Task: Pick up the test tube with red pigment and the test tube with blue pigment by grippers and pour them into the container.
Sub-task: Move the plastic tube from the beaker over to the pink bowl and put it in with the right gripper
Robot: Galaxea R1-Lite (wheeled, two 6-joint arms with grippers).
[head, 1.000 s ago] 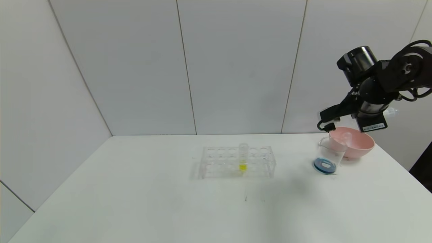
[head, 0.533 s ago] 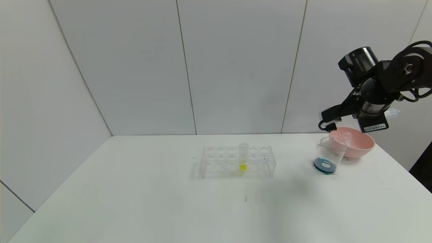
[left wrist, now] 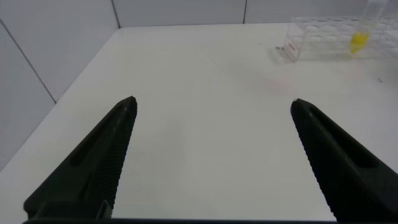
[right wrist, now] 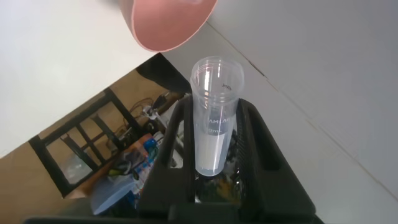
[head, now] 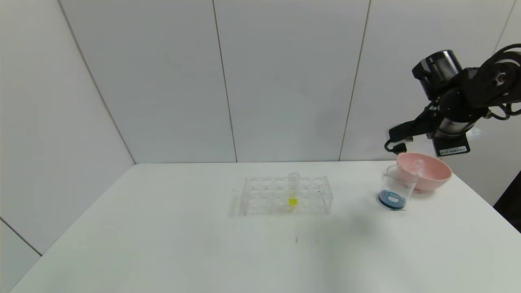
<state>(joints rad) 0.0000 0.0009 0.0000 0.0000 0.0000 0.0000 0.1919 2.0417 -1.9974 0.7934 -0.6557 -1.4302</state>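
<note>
My right gripper (right wrist: 214,107) is shut on a clear test tube (right wrist: 213,112), held high at the far right of the table. The tube's open mouth points away from the wrist and I see no coloured liquid in it, so I cannot tell which pigment it held. In the head view the right gripper (head: 468,131) hangs above the pink bowl, with the tube's tip (head: 474,132) poking out. The container (head: 397,185), a glass beaker, stands in front of the bowl with blue liquid in its bottom. My left gripper (left wrist: 212,102) is open over bare table.
The pink bowl (head: 433,176) sits at the far right with a clear tube (head: 417,165) lying in it. A clear rack (head: 285,195) in mid-table holds a tube of yellow liquid (head: 293,191). The table's right edge (head: 488,203) is close to the bowl.
The right wrist has risen slightly above the bowl, still gripping the clear tube. Nothing else has moved.
</note>
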